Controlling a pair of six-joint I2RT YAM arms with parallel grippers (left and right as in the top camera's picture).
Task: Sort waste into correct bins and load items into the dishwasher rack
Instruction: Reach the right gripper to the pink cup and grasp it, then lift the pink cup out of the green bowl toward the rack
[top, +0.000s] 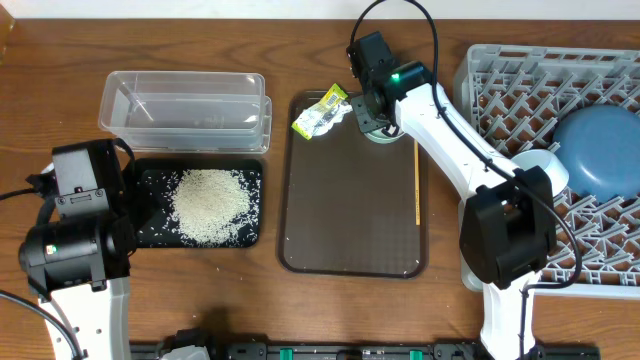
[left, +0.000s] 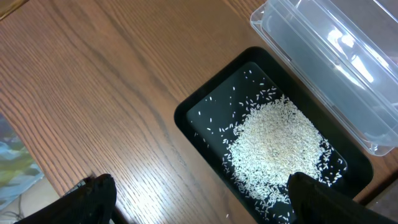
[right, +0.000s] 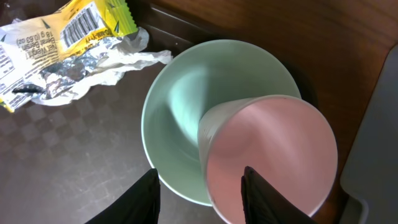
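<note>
My right gripper (right: 202, 196) is open over the far end of the brown serving tray (top: 350, 230). Its jaws straddle the near rim of the mint-green bowl (right: 180, 118) and the wall of the pink cup (right: 273, 155) that leans inside it. The yellow-green wrapper with white paper (right: 68, 50) lies just left of the bowl. The chopstick (top: 416, 185) lies along the tray's right side. The rice (left: 273, 146) is heaped in the black tray (left: 199, 112), beside the clear tub (top: 185, 110). My left gripper (left: 202, 208) is open and empty above that tray's near edge.
The grey dishwasher rack (top: 520, 80) fills the right side and holds the dark-blue plate (top: 600, 150), with a pale bowl (top: 541, 163) next to it. The right arm (top: 450, 140) stretches over the serving tray's right corner. The left arm (top: 75, 215) stands at the front left.
</note>
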